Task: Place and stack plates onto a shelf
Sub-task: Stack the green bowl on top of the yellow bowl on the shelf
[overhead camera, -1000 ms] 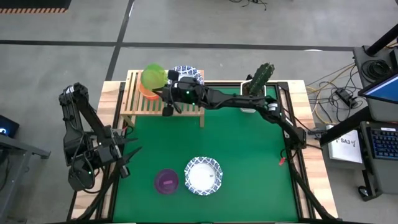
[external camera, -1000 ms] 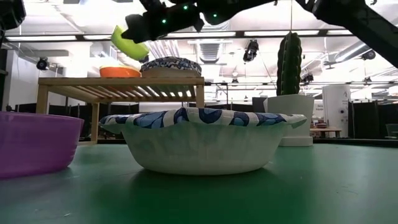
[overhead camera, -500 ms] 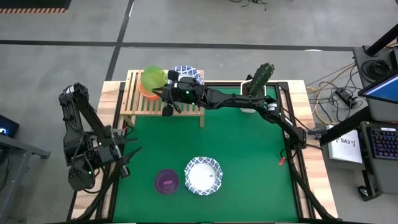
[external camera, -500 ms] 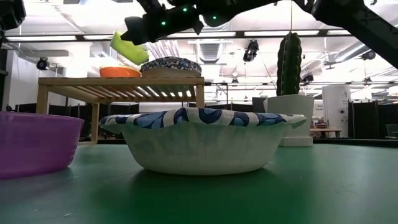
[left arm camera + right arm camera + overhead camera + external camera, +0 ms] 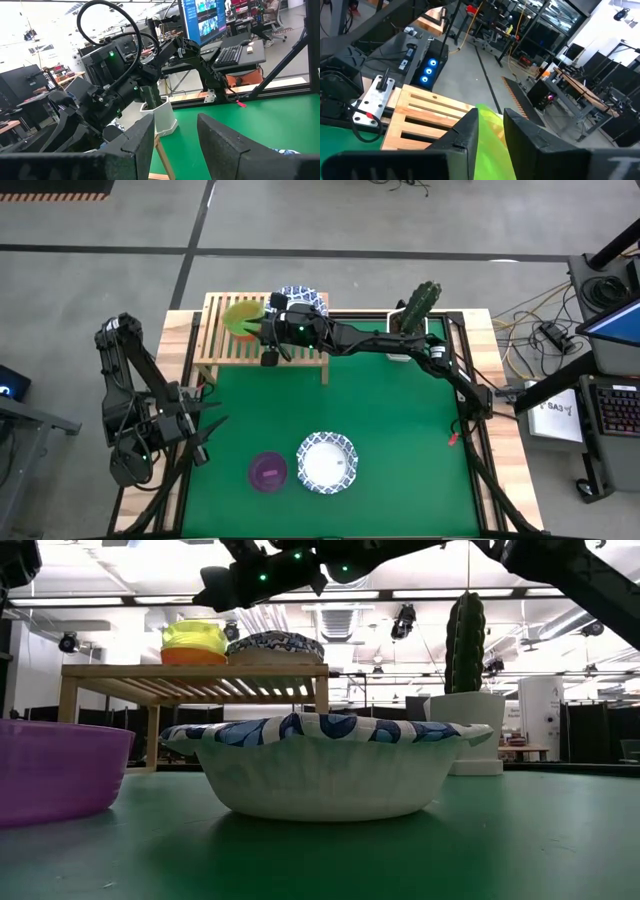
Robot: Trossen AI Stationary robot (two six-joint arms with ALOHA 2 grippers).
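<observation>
A grey concrete floor surrounds the green-topped desk (image 5: pixel 400 420), and the low view looks past it into a lit workshop. The shelf (image 5: pixel 215 345) stands at the desk's 11 o'clock corner. On it a yellow-green dish (image 5: pixel 240 315) sits nested on an orange-red dish (image 5: pixel 192 656), with a patterned plate (image 5: pixel 300 294) just beside them toward 12 o'clock. The right claw (image 5: pixel 262 327) hangs over the shelf next to the yellow-green dish; its fingers (image 5: pixel 465 135) stand a little apart with the dish's green rim showing between them, and whether they grip it cannot be told. The right arm stretches across from the 2 o'clock side, passing close by the cactus (image 5: pixel 420 302) in its white pot (image 5: pixel 470 730). Near 6 o'clock lie a purple dish (image 5: pixel 268 471) and another patterned plate (image 5: pixel 327 461), just beside each other. The left claw (image 5: pixel 205 435) waits at 8 o'clock, fingers spread and holding nothing.
</observation>
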